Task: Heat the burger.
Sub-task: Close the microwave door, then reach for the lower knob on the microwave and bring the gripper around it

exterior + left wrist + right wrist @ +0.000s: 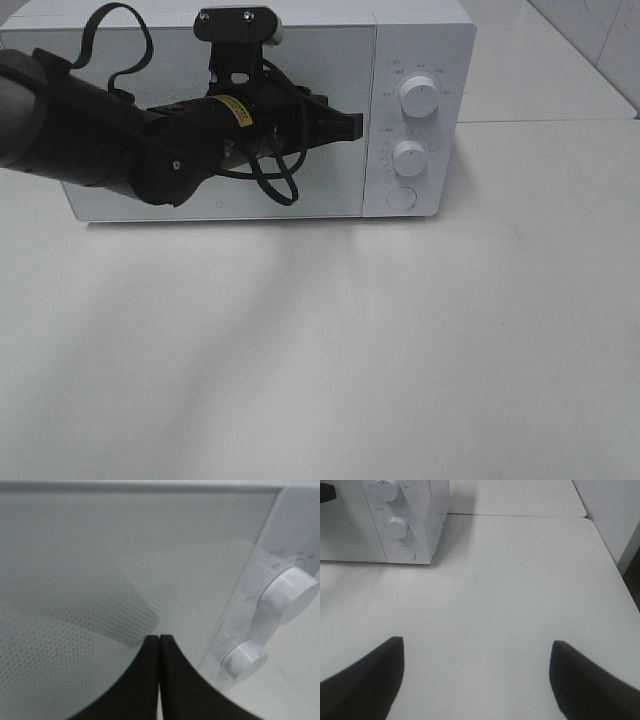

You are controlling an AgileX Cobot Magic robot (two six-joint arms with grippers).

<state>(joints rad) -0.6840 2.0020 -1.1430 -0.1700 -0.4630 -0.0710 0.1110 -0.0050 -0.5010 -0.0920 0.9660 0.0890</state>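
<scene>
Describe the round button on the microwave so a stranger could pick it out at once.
Find the white microwave at the back of the table; its control panel runs down the right of its front. An upper knob and a lower knob stand out there. The button is the flat circle below the lower knob, with no raised grip.

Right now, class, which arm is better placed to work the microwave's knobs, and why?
The left arm, probably. The left gripper, shut, hangs before the microwave door, close to the upper knob and lower knob. The right gripper stands open over the table, farther off.
</scene>
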